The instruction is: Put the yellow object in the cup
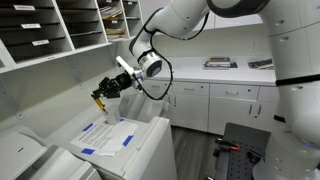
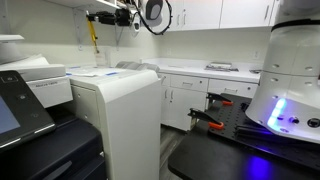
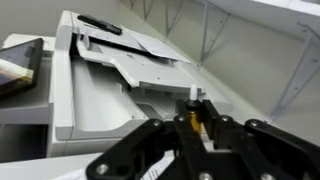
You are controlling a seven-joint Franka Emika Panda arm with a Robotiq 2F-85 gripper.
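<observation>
Holding yellow object [image 2: 93, 33] clamped between gripper [image 2: 95, 17] jaws, hanging vertical, presumably for clean cup entry; tip low above printer [image 2: 120, 95], near cup rim height. Clear cup in view below.

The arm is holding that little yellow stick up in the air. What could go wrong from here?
The thin yellow pencil-like stick hangs from the tool, pinched only near its upper end, so it might swivel or slip. Dropped, it would likely land on the white machine with the blue-marked paper sheets. A clear cup stands on the paper below, so the target is likely that cup.
</observation>
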